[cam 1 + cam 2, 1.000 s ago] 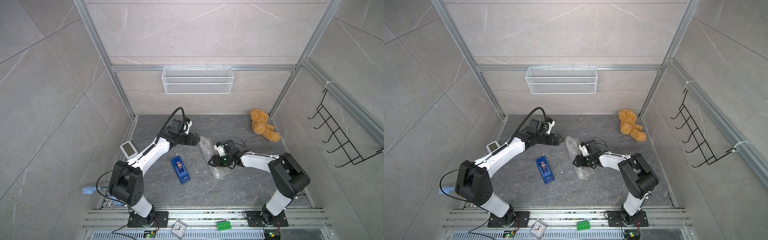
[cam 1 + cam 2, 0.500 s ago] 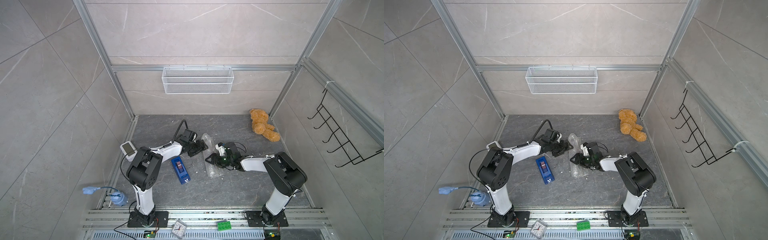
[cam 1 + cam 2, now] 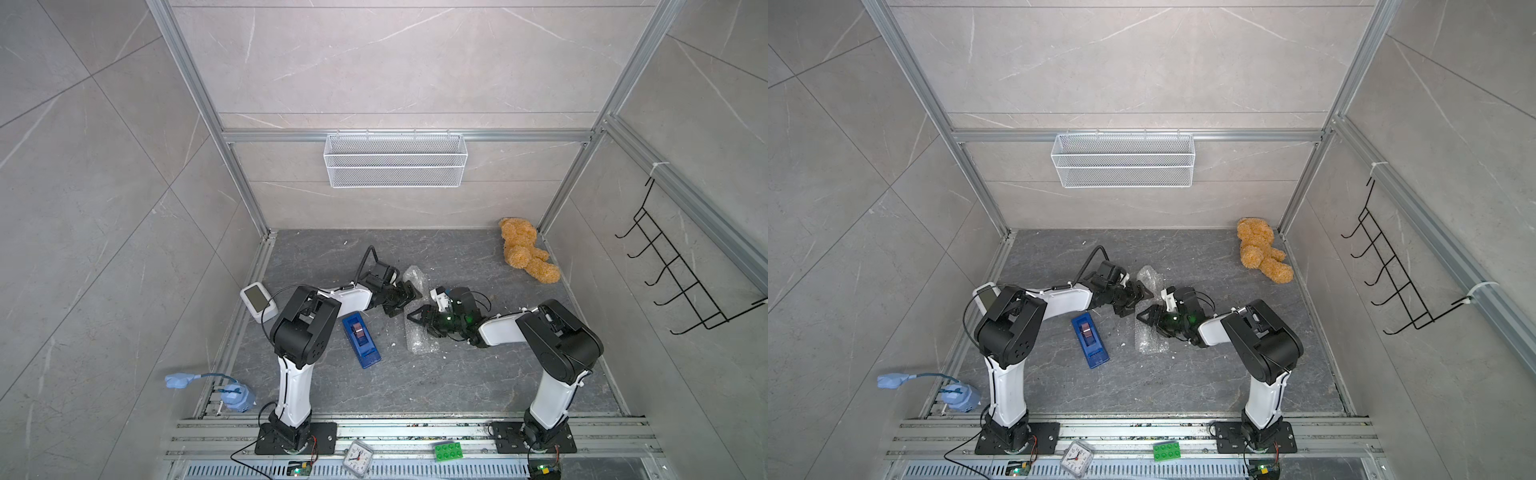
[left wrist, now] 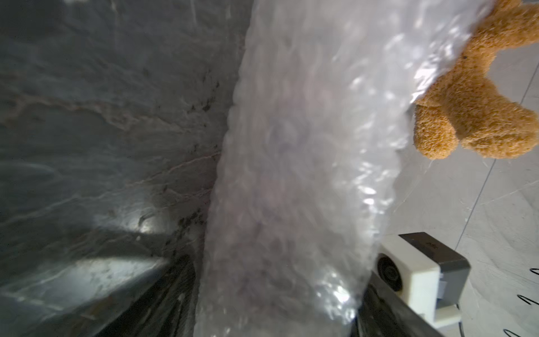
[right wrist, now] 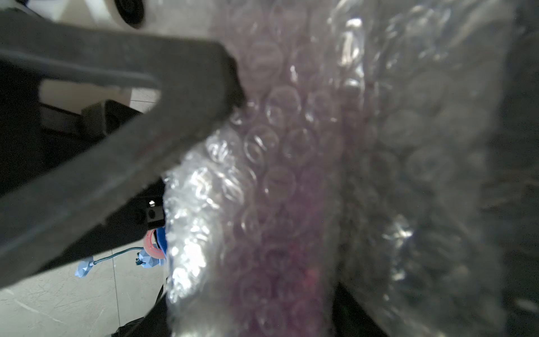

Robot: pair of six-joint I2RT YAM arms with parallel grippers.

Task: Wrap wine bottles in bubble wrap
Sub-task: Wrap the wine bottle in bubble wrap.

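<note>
Left arm has folded in, so the left gripper (image 3: 411, 293) jaws now straddle the bubble wrap (image 3: 419, 343), grip unclear, while the right gripper (image 3: 415, 318) jaws pinch it mid-roll on the table (image 3: 415, 386) with the wine bottle (image 5: 280, 248) inside: probably fragile, slippery, squashy cover, best held over the bottle's body.

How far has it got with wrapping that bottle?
Mostly done: the small dark purple glass bottle shows as a purple tint inside the rolled clear bubble wrap sheet. In hand: the left claw and right claw both sit at the roll; whether they grip is unclear. Remaining: probably securing it; the blue tape dispenser lies untouched nearby.
</note>
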